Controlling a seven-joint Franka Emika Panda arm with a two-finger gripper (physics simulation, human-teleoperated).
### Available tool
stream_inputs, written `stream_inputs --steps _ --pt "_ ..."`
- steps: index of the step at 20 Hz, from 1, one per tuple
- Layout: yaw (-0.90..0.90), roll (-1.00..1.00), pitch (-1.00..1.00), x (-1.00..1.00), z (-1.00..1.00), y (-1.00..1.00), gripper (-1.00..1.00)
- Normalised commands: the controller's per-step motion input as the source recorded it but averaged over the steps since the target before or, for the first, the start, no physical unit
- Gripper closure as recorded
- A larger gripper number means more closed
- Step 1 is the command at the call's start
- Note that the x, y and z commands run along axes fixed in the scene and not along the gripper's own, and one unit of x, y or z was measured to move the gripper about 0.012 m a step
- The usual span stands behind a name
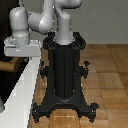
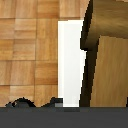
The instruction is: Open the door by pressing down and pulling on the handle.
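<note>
Wooden parquet floor [image 1: 107, 75] fills the background. Black ribbed robot pedestal [image 1: 64, 70] stands centre in the exterior view, grey-white arm [image 1: 35, 21] bending toward that view's left. White-grey gripper [image 1: 20, 47] sits at the white door frame [image 1: 22, 92]; jaw opening cannot be told, fingers not visible. Dark door panel [image 1: 6, 70] lies at the far left edge. Wrist view: brass-brown lever handle [image 2: 107, 55] looms very close, beside a white frame strip [image 2: 70, 65]; its long axis cannot be told.
</note>
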Motion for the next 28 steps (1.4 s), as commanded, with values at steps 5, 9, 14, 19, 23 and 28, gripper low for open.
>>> stream_inputs --steps 5,9,14,19,23,28 --pt "0.00 0.00 -0.12 0.00 -0.60 0.00 1.00" --pt "0.00 0.00 -0.11 0.00 -1.00 0.00 1.00" --pt "0.00 0.00 -0.12 0.00 -0.20 0.00 1.00" --pt "0.00 0.00 -0.09 0.00 -0.80 0.00 1.00" --pt "0.00 0.00 -0.11 0.00 -0.50 0.00 1.00" --pt "0.00 0.00 0.00 0.00 0.00 0.20 1.00"
